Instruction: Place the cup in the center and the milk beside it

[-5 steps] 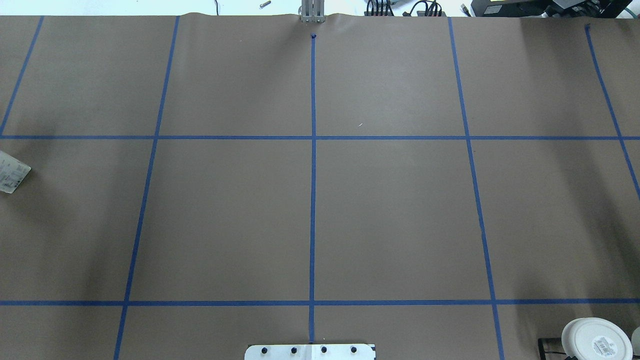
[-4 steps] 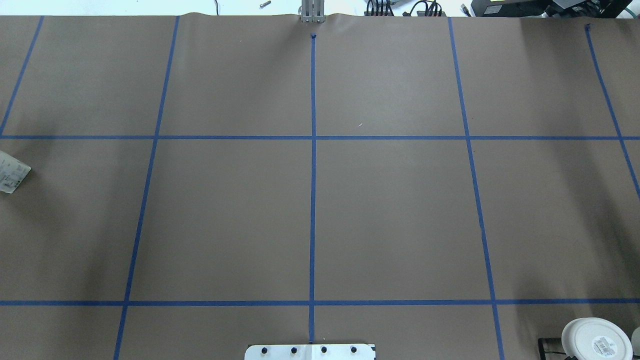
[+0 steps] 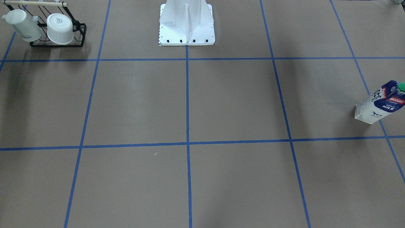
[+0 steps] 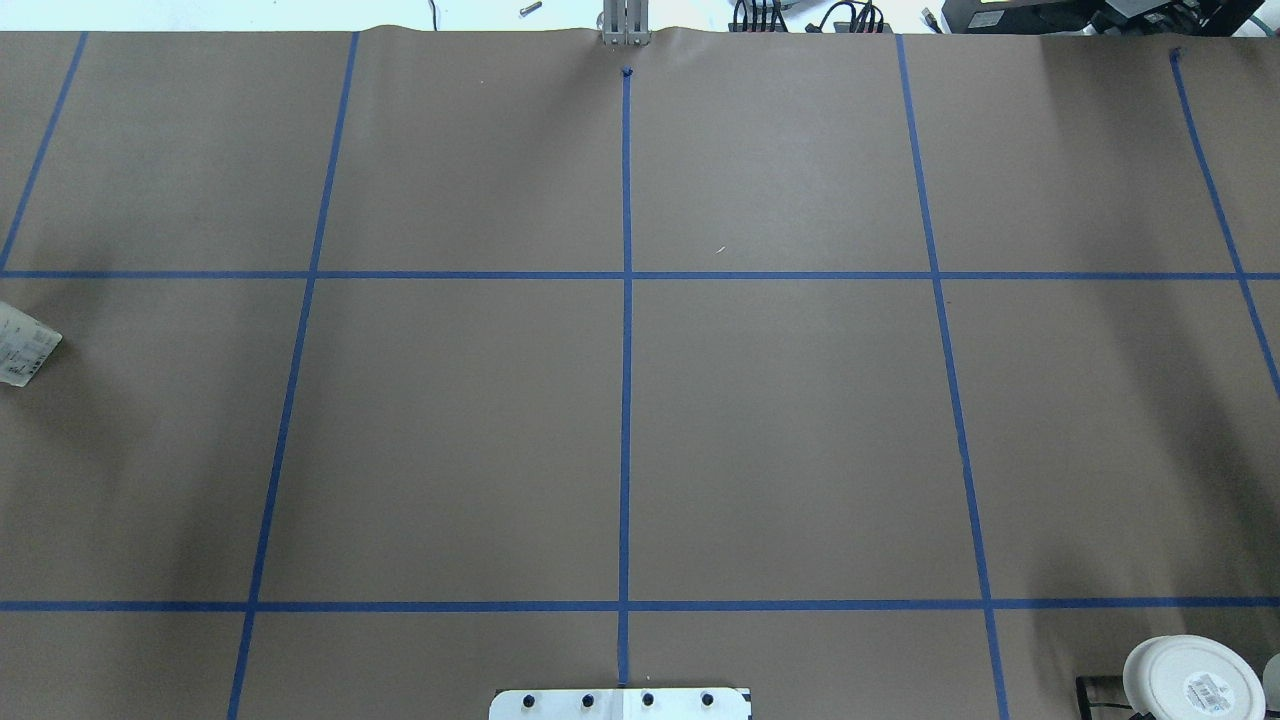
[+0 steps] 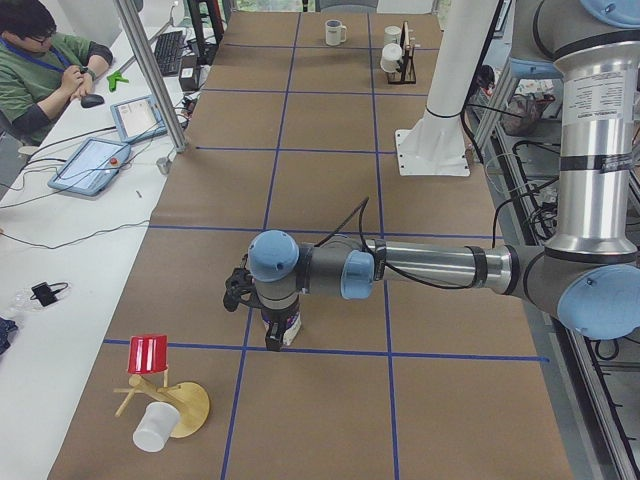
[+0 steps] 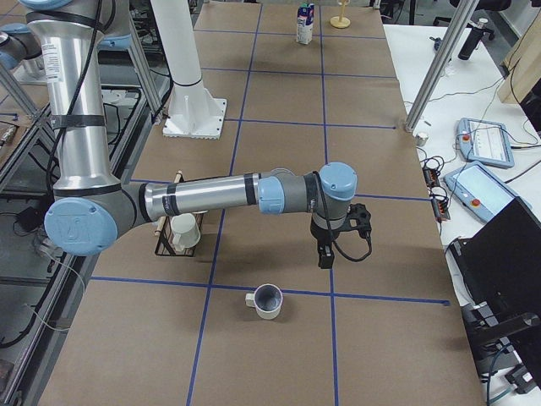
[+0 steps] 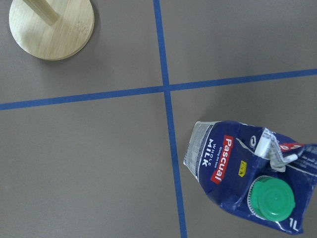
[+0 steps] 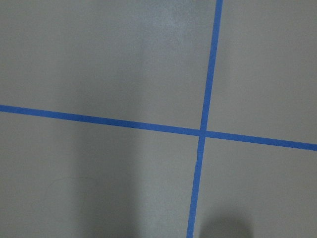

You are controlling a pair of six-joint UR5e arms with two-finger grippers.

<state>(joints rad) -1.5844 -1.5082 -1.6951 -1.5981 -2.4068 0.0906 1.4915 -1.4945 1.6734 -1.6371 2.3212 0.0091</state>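
The milk (image 3: 381, 103) stands upright at the table's end on my left; its edge shows in the overhead view (image 4: 25, 345). The left wrist view looks down on its green cap (image 7: 270, 198). My left gripper (image 5: 272, 322) hangs right over the milk (image 5: 288, 330); it is open. The cup (image 6: 268, 300), a small white mug, stands near a blue line at the other end. My right gripper (image 6: 325, 254) hangs a little beyond it, open. The center (image 4: 627, 440) is bare.
A black rack (image 3: 57, 44) holds a wide cup (image 3: 60, 28) and a taller mug (image 3: 22, 25) near my right side. A wooden stand (image 5: 165, 400) with a red and a white cup stands by the milk. My base plate (image 4: 620, 703) sits at the near edge.
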